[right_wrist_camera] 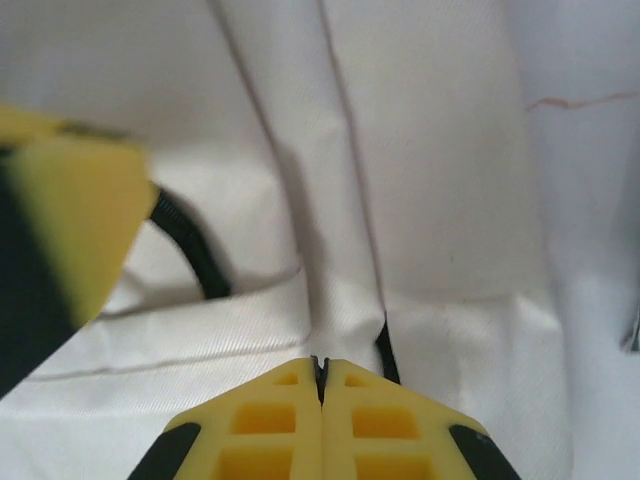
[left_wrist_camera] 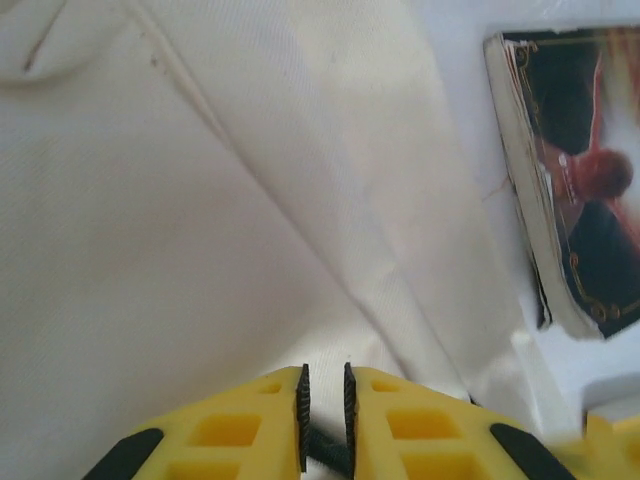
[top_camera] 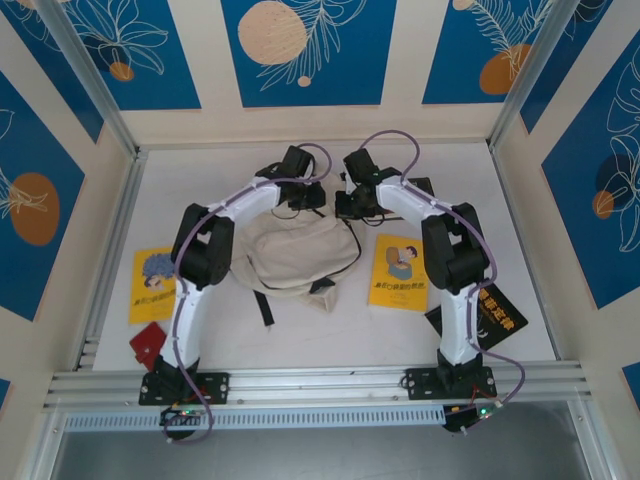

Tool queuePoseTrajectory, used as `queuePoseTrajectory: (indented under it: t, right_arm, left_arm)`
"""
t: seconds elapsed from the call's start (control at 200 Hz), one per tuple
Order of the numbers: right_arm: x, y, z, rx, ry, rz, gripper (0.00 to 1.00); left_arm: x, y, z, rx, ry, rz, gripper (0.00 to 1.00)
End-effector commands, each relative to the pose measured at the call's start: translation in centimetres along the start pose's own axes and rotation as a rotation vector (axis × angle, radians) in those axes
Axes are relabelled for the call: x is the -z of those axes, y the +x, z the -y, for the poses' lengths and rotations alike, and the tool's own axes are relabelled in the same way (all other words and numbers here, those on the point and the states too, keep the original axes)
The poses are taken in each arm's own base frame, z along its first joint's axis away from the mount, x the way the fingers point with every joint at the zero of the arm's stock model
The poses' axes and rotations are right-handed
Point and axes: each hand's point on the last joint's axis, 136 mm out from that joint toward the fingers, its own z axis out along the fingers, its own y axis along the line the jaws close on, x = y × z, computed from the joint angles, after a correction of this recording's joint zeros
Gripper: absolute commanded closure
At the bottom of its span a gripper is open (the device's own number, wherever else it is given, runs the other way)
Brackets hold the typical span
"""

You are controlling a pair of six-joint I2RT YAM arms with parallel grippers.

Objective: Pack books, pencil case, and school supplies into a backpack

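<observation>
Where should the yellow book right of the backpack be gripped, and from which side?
Probably its near edge, coming down from above on the robot's side. The yellow book lies flat, cover up, on the table, so only a thin edge offers a pinch; the backpack sits close to its left edge.

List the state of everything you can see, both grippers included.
backpack: lying slumped, zip state unclear.
left yellow book: closed, flat, outside the backpack.
right yellow book: closed, flat, outside the backpack.
black book: closed, flat, outside the backpack.
dark picture-cover book: closed, beside the backpack.
left gripper: almost closed, over backpack fabric.
right gripper: shut, against backpack fabric.
</observation>
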Motion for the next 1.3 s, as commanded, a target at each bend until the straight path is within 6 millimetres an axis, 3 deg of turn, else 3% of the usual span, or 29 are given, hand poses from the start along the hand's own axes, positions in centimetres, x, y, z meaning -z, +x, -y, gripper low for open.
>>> queuePoseTrajectory:
  t: [0.0, 0.215, 0.405, 0.56, 0.81, 0.93, 0.985, 1.055, 1.17, 1.295]
  right_arm:
    - [1.2, 0.9, -1.6, -0.028, -0.094, -0.01, 0.98]
    - [1.7, 3.1, -2.0, -0.03, -0.195, -0.052, 1.0]
    - [3.3, 5.3, -1.6, -0.047, -0.261, -0.078, 1.0]
    - [4.7, 8.2, -1.8, -0.074, -0.319, -0.135, 1.0]
    - [6.9, 12.9, -1.4, -0.123, -0.34, -0.184, 1.0]
    - [7.5, 13.9, -1.3, -0.137, -0.359, -0.178, 1.0]
    - [7.5, 13.7, -1.2, -0.141, -0.359, -0.164, 1.0]
    - [7.3, 12.8, -1.1, -0.15, -0.359, -0.139, 1.0]
    - [7.0, 11.1, -1.5, -0.158, -0.377, -0.106, 1.0]
    - [6.6, 10.3, -1.7, -0.164, -0.39, -0.093, 1.0]
  left_arm:
    - [-2.7, 1.5, -0.4, 0.051, -0.009, -0.063, 0.82]
    - [-4.7, 2.4, -2.1, 0.091, -0.113, -0.103, 0.87]
    - [-5.5, 3.6, -4.2, 0.133, -0.219, -0.143, 0.93]
    - [-5.8, 4.5, -5.5, 0.164, -0.287, -0.158, 1.0]
    - [-6.5, 5.1, -6.1, 0.203, -0.306, -0.17, 1.0]
    - [-6.2, 4.3, -5.0, 0.193, -0.259, -0.159, 1.0]
    - [-5.6, 3.3, -3.4, 0.165, -0.196, -0.146, 1.0]
    - [-3.9, 1.5, -0.9, 0.121, -0.106, -0.123, 0.98]
    - [0.4, -0.5, 2.9, 0.028, -0.015, -0.074, 0.84]
    - [2.8, 0.7, 5.7, -0.06, 0.027, -0.075, 0.79]
